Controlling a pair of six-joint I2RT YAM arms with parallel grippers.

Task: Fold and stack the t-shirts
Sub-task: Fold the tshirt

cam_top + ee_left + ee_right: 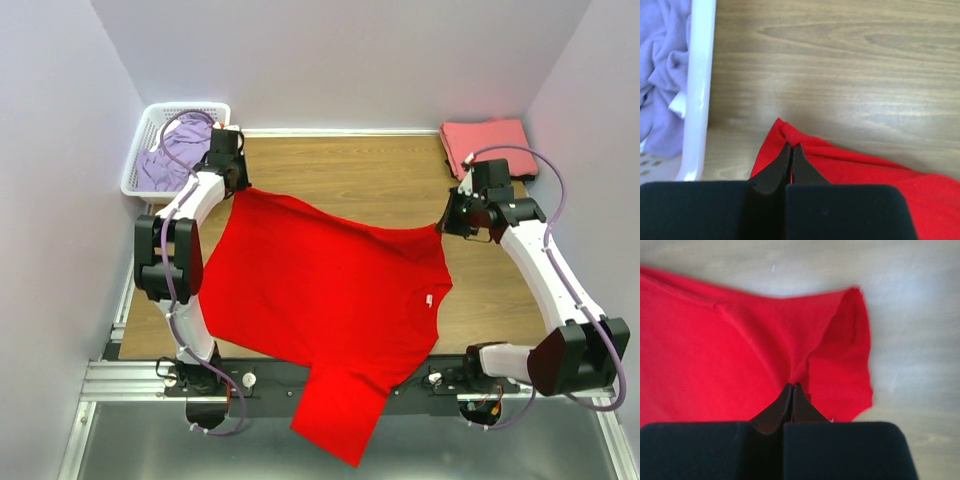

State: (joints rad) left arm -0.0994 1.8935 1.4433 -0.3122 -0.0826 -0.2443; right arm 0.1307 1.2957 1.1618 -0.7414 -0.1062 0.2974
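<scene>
The bright red t-shirt (325,290) lies spread over the wooden table, one part hanging over the near edge; its white neck tag (429,300) shows at the right. My left gripper (240,185) is shut on the shirt's far left corner (787,132). My right gripper (442,226) is shut on the shirt's far right edge (805,340), where the cloth bunches at the fingertips. The salmon-pink t-shirt (490,143) lies folded at the far right corner. The lavender t-shirt (170,155) lies crumpled in the basket; it also shows in the left wrist view (662,65).
The white lattice basket (150,120) stands at the far left corner, its rim (700,90) close to my left gripper. Walls enclose the table on the left, back and right. Bare wood (350,170) shows behind the red shirt.
</scene>
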